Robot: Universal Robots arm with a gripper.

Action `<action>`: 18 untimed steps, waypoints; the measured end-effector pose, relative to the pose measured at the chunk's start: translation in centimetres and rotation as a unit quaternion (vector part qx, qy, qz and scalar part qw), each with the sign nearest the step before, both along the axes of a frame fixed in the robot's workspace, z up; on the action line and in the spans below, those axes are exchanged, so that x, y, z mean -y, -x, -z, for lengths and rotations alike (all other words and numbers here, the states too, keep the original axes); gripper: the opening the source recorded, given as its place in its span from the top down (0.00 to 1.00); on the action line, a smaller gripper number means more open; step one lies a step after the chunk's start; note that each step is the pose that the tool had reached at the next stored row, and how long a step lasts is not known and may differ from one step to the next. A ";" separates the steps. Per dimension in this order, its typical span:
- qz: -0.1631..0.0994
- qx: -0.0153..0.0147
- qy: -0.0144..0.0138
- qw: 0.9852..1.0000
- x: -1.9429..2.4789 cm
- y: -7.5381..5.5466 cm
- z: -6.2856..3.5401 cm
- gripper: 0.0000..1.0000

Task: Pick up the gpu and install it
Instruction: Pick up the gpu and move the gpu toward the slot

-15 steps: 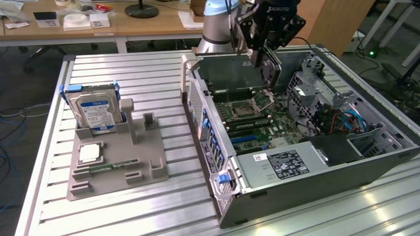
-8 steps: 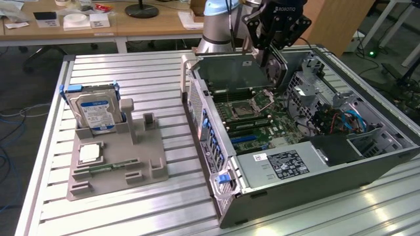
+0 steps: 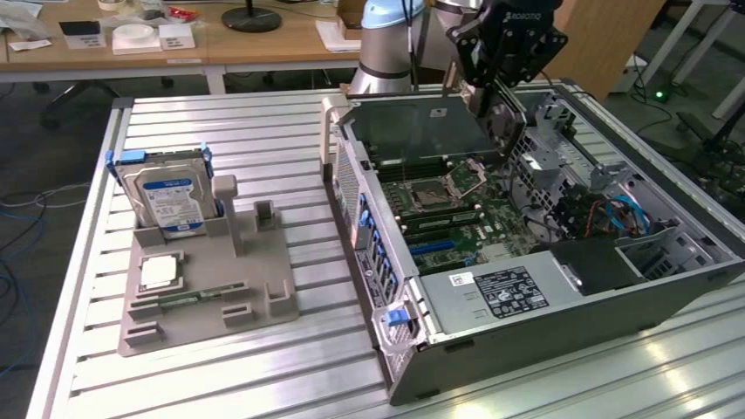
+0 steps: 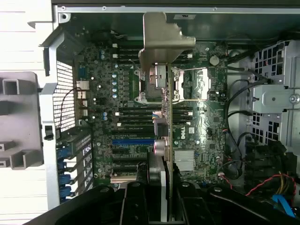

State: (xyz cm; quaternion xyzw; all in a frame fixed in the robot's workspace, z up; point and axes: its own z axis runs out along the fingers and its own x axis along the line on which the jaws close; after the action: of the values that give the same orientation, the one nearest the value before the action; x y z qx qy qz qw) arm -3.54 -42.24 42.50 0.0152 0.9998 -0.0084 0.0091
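While the gripper [image 3: 494, 98] [image 4: 161, 199] hangs over the open computer case [image 3: 547, 319], its fingers are closed narrowly on the upper edge of the gpu [image 3: 413, 131] [image 4: 161, 40]. The card stands on edge in the grip, its silver bracket at the end farthest from the fingers, apart from the board. Directly beneath the gripper lies the motherboard [image 3: 460, 229] [image 4: 126, 117] with its processor socket [image 3: 437, 188] [image 4: 190, 84]. Well apart from the gripper, toward the exterior view's left, a grey holder [image 3: 250, 271] on the worktop [image 3: 233, 131] carries an upright hard drive [image 3: 169, 196].
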 end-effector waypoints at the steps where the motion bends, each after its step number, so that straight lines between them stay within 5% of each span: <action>1: 0.000 0.000 0.000 1.000 0.00 -0.2 0.00 0.72; 12: 0.000 0.000 0.000 1.000 0.00 -3.3 0.00 0.72; 18: 0.000 0.000 0.000 1.000 0.00 -3.5 0.00 0.72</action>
State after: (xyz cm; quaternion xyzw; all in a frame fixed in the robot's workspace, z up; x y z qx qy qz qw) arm -0.03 -42.24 42.49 0.0152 0.9998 -0.0084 0.0088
